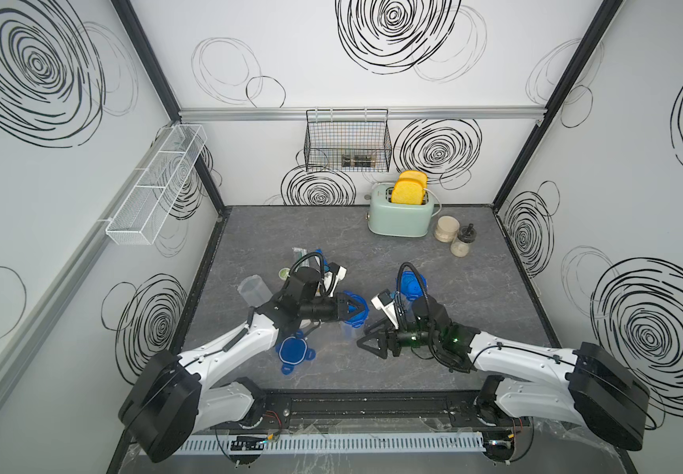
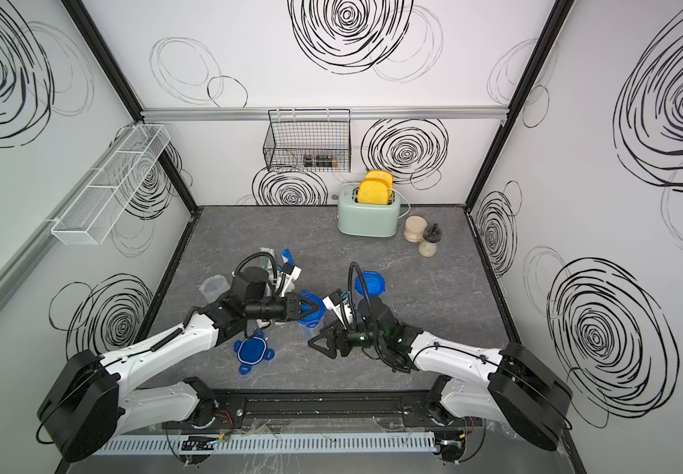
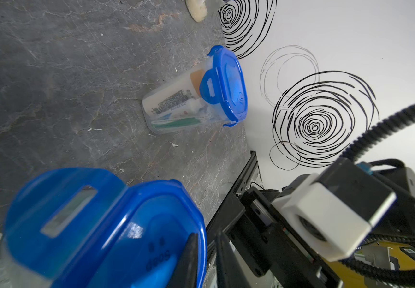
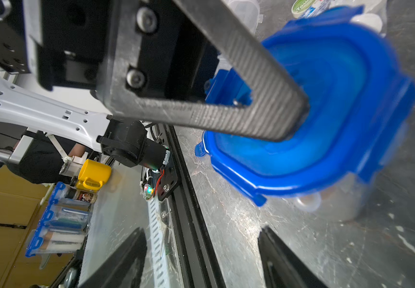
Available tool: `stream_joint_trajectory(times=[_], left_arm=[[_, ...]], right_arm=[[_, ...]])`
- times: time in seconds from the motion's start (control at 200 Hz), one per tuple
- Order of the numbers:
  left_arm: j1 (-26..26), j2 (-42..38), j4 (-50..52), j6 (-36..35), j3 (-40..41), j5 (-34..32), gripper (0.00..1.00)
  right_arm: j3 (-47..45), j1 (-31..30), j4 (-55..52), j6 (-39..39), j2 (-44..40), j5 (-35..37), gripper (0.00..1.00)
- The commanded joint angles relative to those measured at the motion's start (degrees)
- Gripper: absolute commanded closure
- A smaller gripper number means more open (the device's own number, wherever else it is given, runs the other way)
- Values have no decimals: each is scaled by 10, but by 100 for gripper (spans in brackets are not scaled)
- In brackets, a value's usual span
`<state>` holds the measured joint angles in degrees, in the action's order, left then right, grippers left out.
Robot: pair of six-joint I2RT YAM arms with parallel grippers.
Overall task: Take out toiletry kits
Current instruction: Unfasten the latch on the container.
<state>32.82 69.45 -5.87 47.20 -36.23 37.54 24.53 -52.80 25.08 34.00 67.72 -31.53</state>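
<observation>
My left fingers (image 3: 187, 261) sit nearly together astride the rim of the near blue lid (image 3: 116, 219); I cannot tell if they pinch it. My right fingers (image 4: 124, 261) stand apart and empty over the desk (image 4: 239, 224). One toiletry kit (image 3: 174, 99) sits sealed inside the farther jar (image 3: 163, 127).

Top views: high at the front, looking down toward back wall (image 1: 331, 82), whole tabletop (image 1: 475, 287) in both. Wrist cams close: left faces right wall (image 3: 351, 62), right faces left pincer (image 4: 297, 119); both catch the same blue lid (image 3: 126, 219).
</observation>
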Motion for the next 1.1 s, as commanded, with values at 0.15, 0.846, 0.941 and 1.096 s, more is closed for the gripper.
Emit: stream_joint_trajectory(times=[0.15,0.846,0.941,1.096], left_arm=[[-7,14,42,-6,14,-15,82],[-7,24,32,-6,30,-24,84],[-7,24,23,-5,38,-22,84],[-7,30,7,-2,52,-20,85]], right_arm=[[7,-5,63,46,6,32,27],[12,-6,148,68,57,11,27],[12,-6,159,66,60,8,27],[8,-6,191,55,64,-10,27]])
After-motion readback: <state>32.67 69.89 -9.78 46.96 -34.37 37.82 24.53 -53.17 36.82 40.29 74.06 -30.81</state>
